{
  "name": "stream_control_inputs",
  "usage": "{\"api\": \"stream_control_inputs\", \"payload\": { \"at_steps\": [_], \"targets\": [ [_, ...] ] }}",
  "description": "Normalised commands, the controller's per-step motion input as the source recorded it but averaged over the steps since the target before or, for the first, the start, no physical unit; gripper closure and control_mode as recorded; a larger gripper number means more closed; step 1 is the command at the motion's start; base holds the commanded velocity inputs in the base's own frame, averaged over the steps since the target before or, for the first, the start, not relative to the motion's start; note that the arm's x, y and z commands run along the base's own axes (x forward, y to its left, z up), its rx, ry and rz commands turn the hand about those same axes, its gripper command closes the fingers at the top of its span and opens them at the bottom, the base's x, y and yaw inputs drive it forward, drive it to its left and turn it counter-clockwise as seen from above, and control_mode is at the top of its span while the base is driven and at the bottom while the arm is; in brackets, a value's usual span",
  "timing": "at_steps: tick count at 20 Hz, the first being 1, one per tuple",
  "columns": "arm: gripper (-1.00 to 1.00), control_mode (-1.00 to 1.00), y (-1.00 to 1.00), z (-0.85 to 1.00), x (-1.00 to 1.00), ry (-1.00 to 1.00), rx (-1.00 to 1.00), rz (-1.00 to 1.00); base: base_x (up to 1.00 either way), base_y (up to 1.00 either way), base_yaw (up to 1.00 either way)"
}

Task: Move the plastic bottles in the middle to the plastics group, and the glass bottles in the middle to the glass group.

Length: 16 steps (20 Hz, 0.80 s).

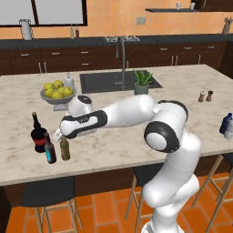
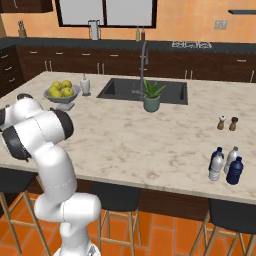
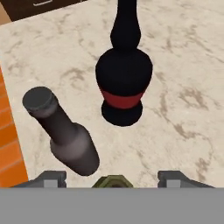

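**Olive bottle stands with the glass group, gripper released above it**

In the left base view the olive bottle [image 1: 65, 149] stands upright on the counter [image 1: 118, 136] at the lower left of the frame, just beside the brown bottle [image 1: 50, 150] and near the black wine bottle [image 1: 38, 135]. The arm [image 1: 123, 113] reaches to the left over them, and the gripper [image 1: 59, 135] is just above the olive bottle.

In the hand view the finger tips [image 3: 50, 178] stand wide apart at the bottom edge, and the top of the olive bottle [image 3: 113, 182] shows between them, not touched by either tip. So the gripper is released. The brown bottle [image 3: 65, 133] is at the left and the wine bottle [image 3: 124, 70] at the upper middle.

In the right base view the blue bottle [image 2: 235, 171] stands at the lower right of the frame, just beside two pale bottles [image 2: 216, 165].
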Motion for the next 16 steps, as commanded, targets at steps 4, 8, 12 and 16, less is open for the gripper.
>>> {"api": "stream_control_inputs", "payload": {
  "at_steps": [4, 8, 12, 16],
  "targets": [
    [-1.00, -1.00, -0.15, 0.14, 0.00, -0.16, 0.00, -0.02, 0.00, 0.00, 0.00],
    [-1.00, -1.00, -0.20, 0.39, -0.08, -0.06, 0.05, -0.06, 0.00, 0.00, 0.00],
    [-1.00, -1.00, -0.35, 0.60, 0.00, 0.00, 0.08, -0.13, 0.00, 0.00, 0.00],
    [-1.00, -1.00, -0.54, 0.48, 0.00, 0.05, 0.06, -0.21, 0.00, 0.00, 0.00]
  ]
}}
